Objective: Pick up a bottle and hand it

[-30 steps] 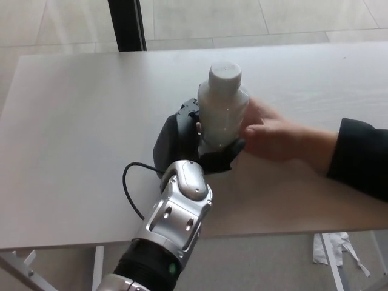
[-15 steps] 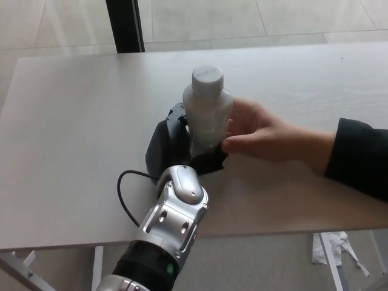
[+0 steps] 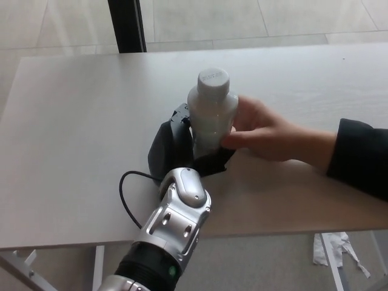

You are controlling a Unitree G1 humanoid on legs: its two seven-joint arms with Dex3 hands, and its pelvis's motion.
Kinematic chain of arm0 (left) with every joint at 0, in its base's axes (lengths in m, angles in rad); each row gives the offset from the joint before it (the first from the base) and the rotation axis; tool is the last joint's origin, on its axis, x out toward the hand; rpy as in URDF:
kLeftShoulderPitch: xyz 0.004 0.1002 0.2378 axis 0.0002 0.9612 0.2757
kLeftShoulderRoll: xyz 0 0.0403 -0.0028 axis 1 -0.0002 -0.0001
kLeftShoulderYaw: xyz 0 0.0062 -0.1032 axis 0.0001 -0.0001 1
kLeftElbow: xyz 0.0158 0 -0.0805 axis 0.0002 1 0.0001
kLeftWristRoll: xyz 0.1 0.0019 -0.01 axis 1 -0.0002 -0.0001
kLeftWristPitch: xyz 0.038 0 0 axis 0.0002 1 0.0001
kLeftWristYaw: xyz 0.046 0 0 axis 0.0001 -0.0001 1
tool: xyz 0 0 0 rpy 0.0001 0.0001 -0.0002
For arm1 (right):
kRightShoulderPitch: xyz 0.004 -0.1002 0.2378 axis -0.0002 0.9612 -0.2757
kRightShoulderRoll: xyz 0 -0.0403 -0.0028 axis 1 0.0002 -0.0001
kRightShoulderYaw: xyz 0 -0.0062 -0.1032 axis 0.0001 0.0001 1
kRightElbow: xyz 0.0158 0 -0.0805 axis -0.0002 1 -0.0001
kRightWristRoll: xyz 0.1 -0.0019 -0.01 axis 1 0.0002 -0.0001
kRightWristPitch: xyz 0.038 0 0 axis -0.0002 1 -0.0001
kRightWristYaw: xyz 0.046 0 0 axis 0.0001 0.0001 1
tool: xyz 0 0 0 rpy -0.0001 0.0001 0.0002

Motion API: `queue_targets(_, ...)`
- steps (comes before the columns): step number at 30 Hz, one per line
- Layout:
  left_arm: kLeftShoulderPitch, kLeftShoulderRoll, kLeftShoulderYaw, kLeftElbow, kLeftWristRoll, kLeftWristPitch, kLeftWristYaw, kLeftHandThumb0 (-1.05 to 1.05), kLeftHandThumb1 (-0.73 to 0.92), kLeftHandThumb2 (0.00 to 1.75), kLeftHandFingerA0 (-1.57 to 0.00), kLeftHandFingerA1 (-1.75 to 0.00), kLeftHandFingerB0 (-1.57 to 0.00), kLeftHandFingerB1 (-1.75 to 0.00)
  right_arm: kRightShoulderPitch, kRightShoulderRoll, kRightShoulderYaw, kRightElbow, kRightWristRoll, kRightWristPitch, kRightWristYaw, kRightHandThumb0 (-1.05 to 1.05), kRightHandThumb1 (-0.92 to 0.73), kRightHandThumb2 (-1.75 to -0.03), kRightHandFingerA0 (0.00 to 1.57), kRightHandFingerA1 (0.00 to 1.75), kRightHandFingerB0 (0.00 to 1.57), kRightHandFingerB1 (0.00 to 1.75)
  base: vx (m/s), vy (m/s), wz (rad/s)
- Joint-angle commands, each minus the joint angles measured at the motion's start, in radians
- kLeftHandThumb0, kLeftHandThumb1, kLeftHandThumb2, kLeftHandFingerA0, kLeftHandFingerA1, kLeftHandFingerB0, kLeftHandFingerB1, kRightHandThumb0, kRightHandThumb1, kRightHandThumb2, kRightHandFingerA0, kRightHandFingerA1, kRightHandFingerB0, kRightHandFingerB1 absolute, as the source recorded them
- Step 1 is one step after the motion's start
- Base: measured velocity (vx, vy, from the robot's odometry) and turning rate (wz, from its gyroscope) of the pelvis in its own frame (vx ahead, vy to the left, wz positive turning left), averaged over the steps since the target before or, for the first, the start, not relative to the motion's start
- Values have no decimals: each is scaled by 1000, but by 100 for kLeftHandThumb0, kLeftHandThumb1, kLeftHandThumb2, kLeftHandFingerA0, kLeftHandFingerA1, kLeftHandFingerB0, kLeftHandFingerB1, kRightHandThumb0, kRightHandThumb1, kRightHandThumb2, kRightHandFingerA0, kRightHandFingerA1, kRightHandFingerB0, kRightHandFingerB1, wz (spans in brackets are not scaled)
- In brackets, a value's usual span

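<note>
Fingers (image 3: 209, 162) of my left hand (image 3: 182, 142) clamp the lower part of the white bottle (image 3: 212, 112), upright above the table (image 3: 73, 133). From the bottle's right, a person's hand (image 3: 273, 134) touches its side.

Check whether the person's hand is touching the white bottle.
Touching. The head view shows the person's hand wrapped against the white bottle, which the left hand holds.
</note>
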Motion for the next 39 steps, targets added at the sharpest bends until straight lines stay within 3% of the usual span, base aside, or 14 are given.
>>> queue_targets(1, -378, -300, -103, 199, 60, 145, -65, -17, 75, 81, -82, -175, -68, -148, -33, -2, 13, -7, 4, 48, -22, -85, -43, -88, 44, 68, 32, 59, 0, 0, 0)
queue_targets(4, -383, -296, -114, 198, 67, 146, -76, -17, 75, 81, -82, -175, -68, -148, -39, 3, 17, -14, 6, 57, -29, -85, -43, -88, 44, 68, 32, 59, 0, 0, 0)
queue_targets(5, -390, -297, -130, 211, 84, 130, -71, -16, 73, 79, -81, -169, -70, -130, -44, 3, 25, 3, -7, 38, -27, -85, -57, -57, 46, 64, 36, 55, 0, 0, 0)
queue_targets(11, -408, -309, -178, 237, 113, 127, -110, -12, 50, 99, -116, -137, -92, -120, -25, 18, 62, -51, -76, 36, -89, -83, -43, -88, 47, 69, 38, 63, 0, 0, 0)
queue_targets(12, -398, -308, -186, 235, 114, 116, -120, -13, 64, 78, -81, -121, -70, -80, -20, 24, 55, -62, -61, 36, -83, -83, -43, -88, 46, 69, 39, 62, 0, 0, 0)
queue_targets(16, -378, -300, -201, 236, 123, 96, -121, -15, 66, 72, -86, -119, -72, -74, -14, 23, 52, -57, -47, 13, -65, -80, -43, -89, 48, 69, 35, 61, 0, 0, 0)
queue_targets(17, -375, -294, -204, 232, 124, 104, -128, -16, 69, 69, -77, -100, -68, -65, -12, 17, 54, -50, -52, 0, -55, -84, -58, -58, 50, 70, 38, 60, 0, 0, 0)
queue_targets(19, -365, -281, -206, 223, 119, 111, -135, -15, 69, 72, -78, -105, -69, -71, -7, 17, 60, -51, -49, -10, -42, -84, -58, -58, 49, 71, 37, 60, 0, 0, 0)
queue_targets(21, -376, -265, -205, 236, 119, 112, -143, -12, 73, 69, -80, -156, -71, -113, -8, 17, 58, -58, -49, 7, -51, -86, -44, -89, 41, 69, 38, 63, 0, 0, 0)
queue_targets(28, -409, -259, -206, 247, 111, 145, -170, -21, 66, 61, -82, -116, -73, -68, -8, 17, 63, -51, -60, 1, -56, -84, -44, -90, 41, 69, 36, 63, 0, 0, 0)
queue_targets(30, -414, -264, -212, 258, 112, 167, -186, -20, 65, 61, -82, -127, -68, -63, -9, 28, 53, -50, -41, 10, -59, -83, -43, -89, 43, 69, 39, 63, 0, 0, 0)
queue_targets(31, -419, -255, -222, 253, 99, 194, -263, -29, 46, 93, -95, -114, -4, -50, -11, 28, 50, -34, -42, 0, -59, -84, -57, -57, 46, 68, 41, 58, 0, 0, 0)
queue_targets(34, -447, -250, -208, 256, 69, 304, -340, -55, 46, 76, -1, -42, 0, 0, -3, 26, 42, -28, -30, -7, -46, -80, -42, -89, 42, 70, 38, 62, 0, 0, 0)
queue_targets(39, -483, -187, -215, 272, 80, 346, -406, -49, 59, 63, 0, -3, 0, 0, 4, 24, 46, -22, -42, -26, -44, -84, -58, -59, 57, 72, 36, 58, 0, 0, 0)
